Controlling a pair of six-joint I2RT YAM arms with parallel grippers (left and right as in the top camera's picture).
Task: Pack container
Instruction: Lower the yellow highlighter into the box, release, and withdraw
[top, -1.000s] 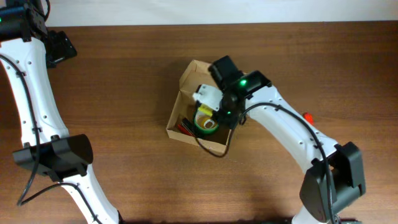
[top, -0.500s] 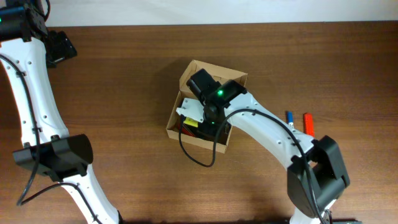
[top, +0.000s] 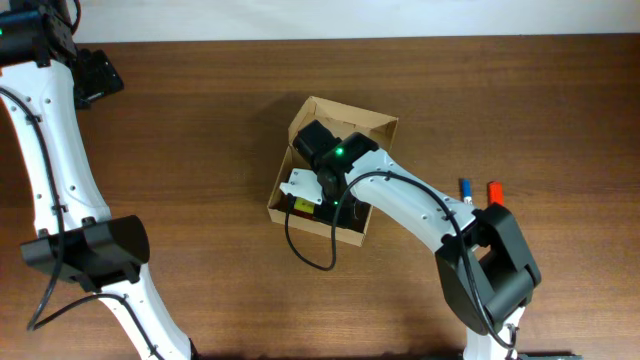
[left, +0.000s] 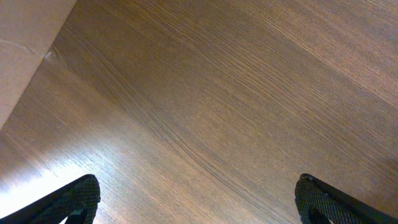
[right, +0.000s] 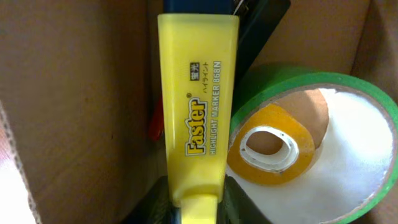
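Right gripper (top: 305, 192) is down in the cardboard box (top: 345, 112), slotting the yellow highlighter (right: 196, 106) beside the green tape roll (right: 367, 93) to fit; can't tell its grip. Left gripper (left: 196, 205) hangs spread wide.

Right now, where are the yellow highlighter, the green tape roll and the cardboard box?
yellow highlighter (right: 198, 93), right wrist view, on its printed barrel.
green tape roll (right: 292, 76), right wrist view, on its green edge.
cardboard box (top: 350, 113), overhead view, on its open lid flap.
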